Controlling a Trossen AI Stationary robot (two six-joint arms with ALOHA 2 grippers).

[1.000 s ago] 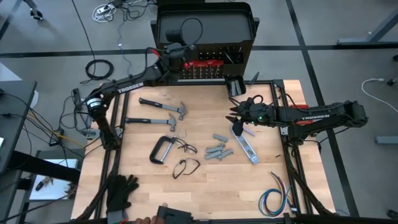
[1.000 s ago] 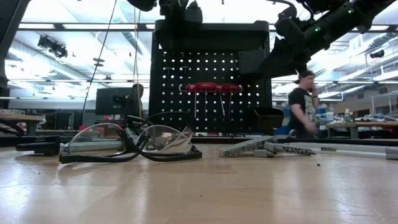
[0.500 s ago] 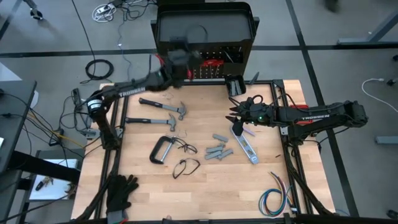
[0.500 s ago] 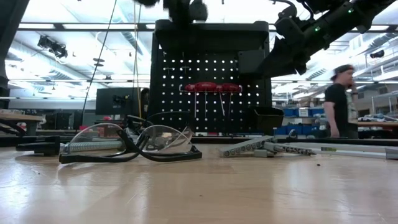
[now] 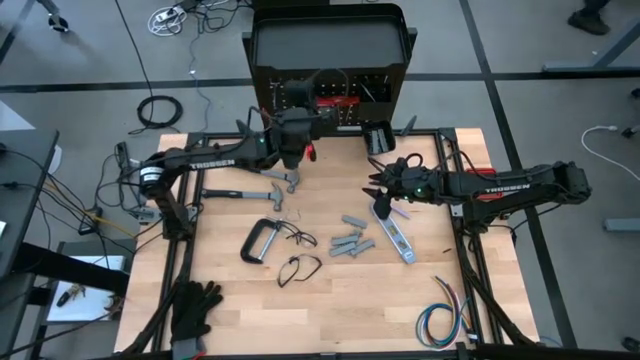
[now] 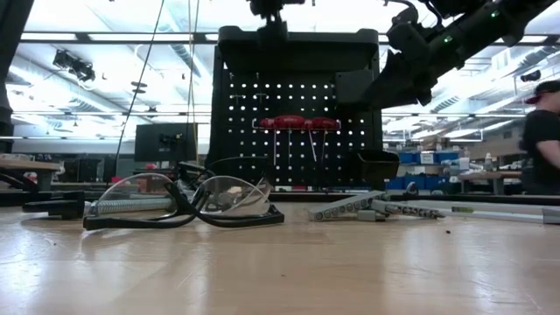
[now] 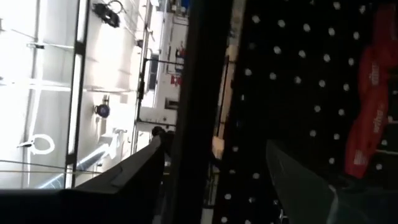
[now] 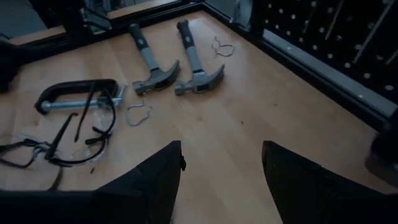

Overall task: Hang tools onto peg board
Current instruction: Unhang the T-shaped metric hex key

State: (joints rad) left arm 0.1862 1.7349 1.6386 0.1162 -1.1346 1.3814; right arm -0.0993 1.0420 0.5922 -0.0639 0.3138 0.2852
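Peg board (image 5: pixel 330 60): red-handled tools (image 6: pixel 297 123) hung.
Left gripper (image 5: pixel 292 148): before board — jaws apart, empty.
Right gripper (image 5: pixel 378 190): jaws apart, waiting.
Next: fetch hammers (image 8: pixel 177 68).

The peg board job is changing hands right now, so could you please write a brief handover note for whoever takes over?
Left gripper: open, empty, at the front of the upright black perforated peg board.
Right gripper: open, empty, hovering above the table's right side near the silver flat bar tool.
Done: red-handled tools hang on the board.
Left on the wooden table: two black-handled steel hammers, grey C-clamp, grey metal pieces, the flat bar.
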